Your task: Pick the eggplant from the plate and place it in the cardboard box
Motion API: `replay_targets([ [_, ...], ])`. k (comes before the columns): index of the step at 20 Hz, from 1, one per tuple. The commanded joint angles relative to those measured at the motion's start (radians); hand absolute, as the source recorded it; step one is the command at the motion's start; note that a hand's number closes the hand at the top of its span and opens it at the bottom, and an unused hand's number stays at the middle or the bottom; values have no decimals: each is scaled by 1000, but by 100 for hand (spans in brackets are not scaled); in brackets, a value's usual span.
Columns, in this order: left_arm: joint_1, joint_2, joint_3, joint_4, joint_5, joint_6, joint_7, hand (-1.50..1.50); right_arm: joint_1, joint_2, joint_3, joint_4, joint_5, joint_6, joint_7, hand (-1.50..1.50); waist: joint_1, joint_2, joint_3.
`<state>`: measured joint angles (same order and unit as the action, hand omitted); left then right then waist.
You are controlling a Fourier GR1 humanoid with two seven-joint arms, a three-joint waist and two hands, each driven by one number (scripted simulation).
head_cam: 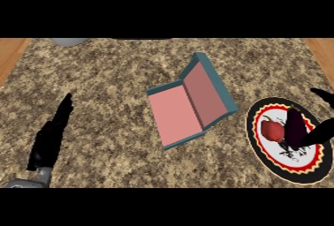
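The dark eggplant (pixel 295 123) lies upright on the plate (pixel 252 126), touching a red fruit (pixel 271 129) on its left. The right hand (pixel 318 133) comes in over the plate's right rim, spread open, one finger against the eggplant's lower end and another held apart above it. Left of the plate, just beside it, sits the open cardboard box (pixel 186 110), with bare counter (pixel 104 88) beyond, and the left hand (pixel 47 141) rests far left with its fingers straight.
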<state>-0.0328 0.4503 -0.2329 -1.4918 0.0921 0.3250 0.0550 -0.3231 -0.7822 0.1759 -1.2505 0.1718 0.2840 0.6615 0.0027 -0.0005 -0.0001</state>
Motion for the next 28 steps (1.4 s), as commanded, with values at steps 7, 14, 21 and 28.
replay_targets([
  [7,-43,-93,47,57,-91,-47,9,0,51,117,-58,22,158,0,-25,-150,-4,1,0],
  [14,61,-118,95,-42,-140,-80,9,0,-15,167,-133,150,242,41,-102,-150,2,1,0],
  [21,95,-106,180,-66,-126,-161,-2,0,5,210,-179,141,299,28,-126,-150,3,0,0],
  [28,10,-176,197,-16,-192,-187,30,0,75,251,-215,73,346,62,-117,-150,-4,0,0],
])
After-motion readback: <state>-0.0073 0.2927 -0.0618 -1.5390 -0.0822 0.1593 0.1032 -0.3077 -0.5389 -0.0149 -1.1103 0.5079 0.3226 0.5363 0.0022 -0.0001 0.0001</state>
